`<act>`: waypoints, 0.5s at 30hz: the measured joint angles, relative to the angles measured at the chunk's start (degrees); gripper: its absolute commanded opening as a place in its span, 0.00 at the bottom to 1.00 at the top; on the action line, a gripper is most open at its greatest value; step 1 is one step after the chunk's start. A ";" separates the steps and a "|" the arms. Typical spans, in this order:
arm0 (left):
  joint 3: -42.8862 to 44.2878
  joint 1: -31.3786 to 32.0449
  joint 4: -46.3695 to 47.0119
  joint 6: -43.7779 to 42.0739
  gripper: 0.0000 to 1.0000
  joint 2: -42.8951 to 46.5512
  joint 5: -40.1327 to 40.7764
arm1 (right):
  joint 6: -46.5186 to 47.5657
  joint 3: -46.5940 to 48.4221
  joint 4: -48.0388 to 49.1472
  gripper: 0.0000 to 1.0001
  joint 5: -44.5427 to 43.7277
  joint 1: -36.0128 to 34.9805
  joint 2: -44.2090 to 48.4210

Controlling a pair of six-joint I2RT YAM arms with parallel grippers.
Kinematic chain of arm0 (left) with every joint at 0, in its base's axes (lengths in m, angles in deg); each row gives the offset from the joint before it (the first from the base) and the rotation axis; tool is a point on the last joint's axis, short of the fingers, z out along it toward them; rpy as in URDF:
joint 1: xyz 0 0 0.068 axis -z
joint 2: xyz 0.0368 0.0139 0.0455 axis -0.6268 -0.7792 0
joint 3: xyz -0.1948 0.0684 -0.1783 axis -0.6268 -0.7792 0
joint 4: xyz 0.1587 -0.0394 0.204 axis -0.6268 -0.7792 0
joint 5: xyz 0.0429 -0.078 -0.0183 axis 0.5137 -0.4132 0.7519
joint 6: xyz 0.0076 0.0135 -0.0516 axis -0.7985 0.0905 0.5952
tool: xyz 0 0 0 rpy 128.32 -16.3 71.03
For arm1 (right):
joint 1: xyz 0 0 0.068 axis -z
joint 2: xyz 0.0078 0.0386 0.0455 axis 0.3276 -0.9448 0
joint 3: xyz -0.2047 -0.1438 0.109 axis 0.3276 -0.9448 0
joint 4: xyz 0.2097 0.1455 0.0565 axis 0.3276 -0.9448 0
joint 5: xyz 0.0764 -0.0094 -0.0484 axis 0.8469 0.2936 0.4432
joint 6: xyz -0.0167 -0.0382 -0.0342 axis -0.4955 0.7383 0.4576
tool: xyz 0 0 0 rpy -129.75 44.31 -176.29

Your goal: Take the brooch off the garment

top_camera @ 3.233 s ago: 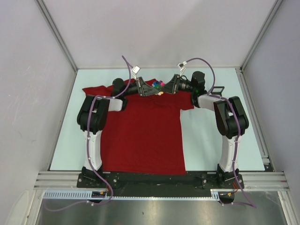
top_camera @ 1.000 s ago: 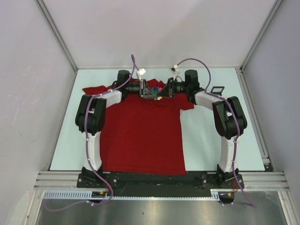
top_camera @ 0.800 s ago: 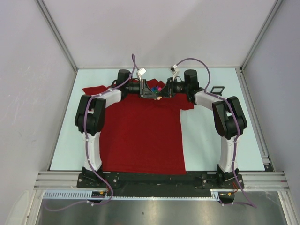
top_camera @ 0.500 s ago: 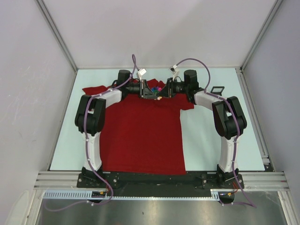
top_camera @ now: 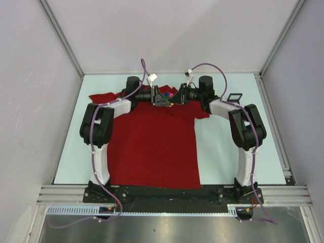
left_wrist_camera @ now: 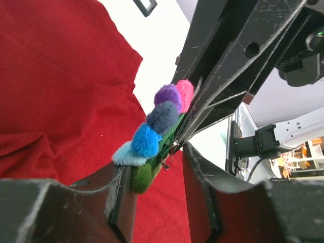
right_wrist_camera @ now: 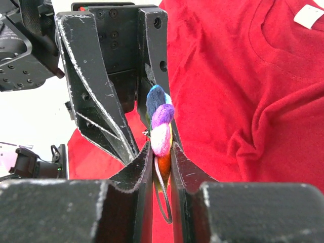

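Right wrist: right pincer [right_wrist_camera: 161, 148] is pinching the multicoloured fuzzy-ball brooch [right_wrist_camera: 161, 123] above the dark-red T-shirt [right_wrist_camera: 243, 101], left pincer [left_wrist_camera: 158, 164] gaping around it.

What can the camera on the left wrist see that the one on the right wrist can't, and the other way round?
Only the left wrist view shows the brooch resting against just one of the left gripper's jaws, and a small black frame-shaped object at the top edge. Only the right wrist view shows the white neck label, the brooch's orange ball, and the right gripper pinching the brooch from both sides. Both show the brooch, the red garment and the two grippers facing each other.
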 measured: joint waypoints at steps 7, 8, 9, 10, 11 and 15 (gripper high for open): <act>-6.19 -1.09 9.53 4.68 0.56 2.95 -1.14 | -2.82 -1.38 3.32 0.00 1.70 -0.15 0.07; -7.69 -1.51 12.24 6.21 0.56 3.58 -1.44 | -3.08 -1.53 3.76 0.00 1.95 -0.15 0.11; -9.49 -2.12 15.54 7.98 0.57 4.20 -1.86 | -3.39 -1.70 4.31 0.00 2.40 -0.24 0.13; -10.93 -2.78 18.43 9.44 0.57 4.72 -2.32 | -3.67 -1.81 4.61 0.00 2.64 -0.35 0.22; -13.09 -3.93 23.15 12.41 0.57 5.33 -2.75 | -3.96 -2.01 4.90 0.00 2.80 -0.39 0.28; -16.81 -8.74 39.93 24.65 0.56 5.44 -3.54 | -5.01 -3.04 5.60 0.00 2.99 0.09 0.46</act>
